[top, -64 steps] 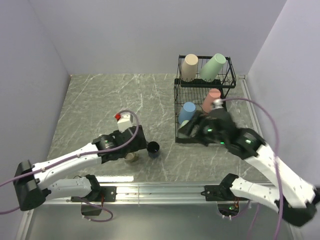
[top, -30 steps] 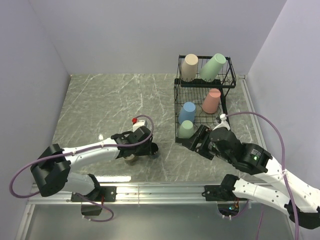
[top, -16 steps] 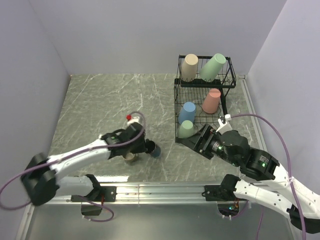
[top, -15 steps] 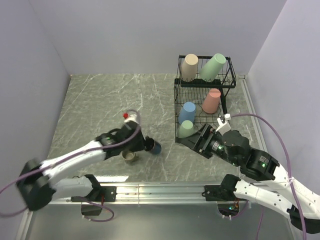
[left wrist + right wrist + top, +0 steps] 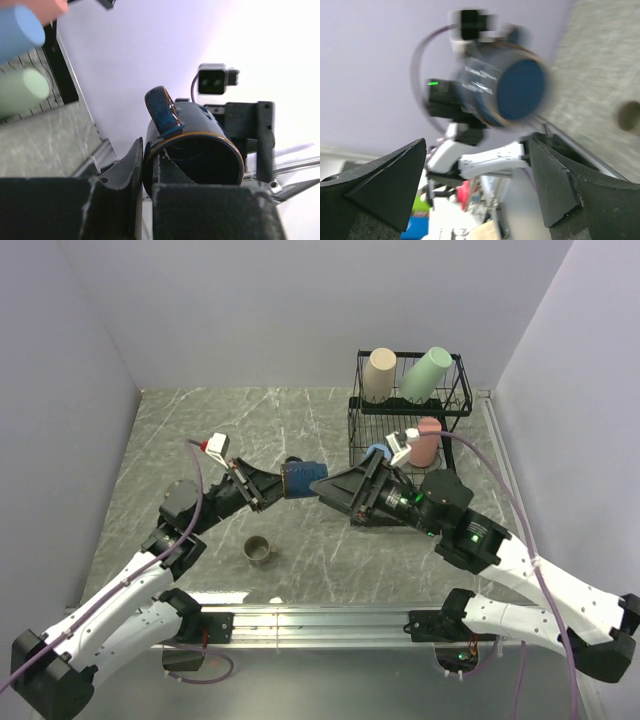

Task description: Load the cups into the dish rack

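left gripper [image 5: 272,490]: clamped on the dark navy mug, one finger inside the rim and one outside the wall, as the left wrist view shows.
dark navy mug [image 5: 300,480]: lifted clear of the table, lying on its side between the two arms; its mouth faces the left gripper, its base faces the right one, and its handle [image 5: 162,112] points up in the left wrist view.
right gripper [image 5: 325,488]: fingers spread wide and gripping nothing; it points at the mug's base from just beside it, and the blurred right wrist view does not show whether it touches.
olive-tan mug [image 5: 259,551]: stands upright on the table, mouth up, near the front edge and below the raised mug in the top view.
dish rack [image 5: 360,425]: sits at the far right of the table.
upper tier: the beige tumbler [image 5: 379,374] stands closed end up; the pale green tumbler [image 5: 426,374] leans tilted beside it.
lower tier: holds the salmon-pink tumbler [image 5: 428,440], the blue tumbler [image 5: 20,27] and the second pale green tumbler [image 5: 22,90].
table [image 5: 200,440]: grey marbled surface.
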Controlling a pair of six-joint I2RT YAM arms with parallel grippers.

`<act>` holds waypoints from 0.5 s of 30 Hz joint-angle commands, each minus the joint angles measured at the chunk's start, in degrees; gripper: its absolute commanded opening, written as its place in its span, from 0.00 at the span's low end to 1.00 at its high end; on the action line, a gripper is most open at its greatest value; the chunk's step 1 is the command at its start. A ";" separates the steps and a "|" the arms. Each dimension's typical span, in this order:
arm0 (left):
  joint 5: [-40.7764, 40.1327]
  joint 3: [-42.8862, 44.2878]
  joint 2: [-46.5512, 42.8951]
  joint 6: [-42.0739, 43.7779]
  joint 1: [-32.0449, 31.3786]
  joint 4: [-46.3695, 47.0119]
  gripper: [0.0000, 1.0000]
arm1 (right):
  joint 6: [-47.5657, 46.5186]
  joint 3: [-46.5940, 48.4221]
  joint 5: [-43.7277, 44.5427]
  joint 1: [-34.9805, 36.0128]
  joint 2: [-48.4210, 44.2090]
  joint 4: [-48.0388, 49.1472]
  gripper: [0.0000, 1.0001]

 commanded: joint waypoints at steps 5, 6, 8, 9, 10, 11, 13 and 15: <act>5.02 -2.64 0.15 -10.12 0.39 18.10 0.01 | 1.50 3.81 -6.18 -0.29 4.84 17.34 0.92; 5.11 -2.99 0.15 -10.74 0.39 18.97 0.01 | 1.58 3.81 -6.35 -0.21 5.19 17.34 0.92; 5.28 -3.43 0.15 -11.27 0.39 20.03 0.01 | 1.50 3.81 -6.53 -0.21 5.98 17.95 0.92; 5.20 -3.87 0.07 -11.70 0.39 20.65 0.01 | 1.84 3.64 -7.22 -0.21 6.33 18.13 0.93; 5.02 -3.96 -0.19 -11.88 0.47 21.70 0.01 | 1.85 3.98 -7.58 -0.21 7.12 17.79 0.92; 4.41 -4.05 -0.28 -12.06 0.47 21.71 0.01 | 1.59 4.25 -7.84 -0.21 7.39 16.30 0.92; 4.32 -2.73 -0.64 -10.92 0.91 18.83 0.01 | 0.62 4.25 -7.58 -0.29 6.95 15.24 0.93; 4.67 -0.89 -0.64 -8.99 1.26 16.97 0.01 | 0.18 3.20 -6.53 -0.21 5.72 13.57 0.92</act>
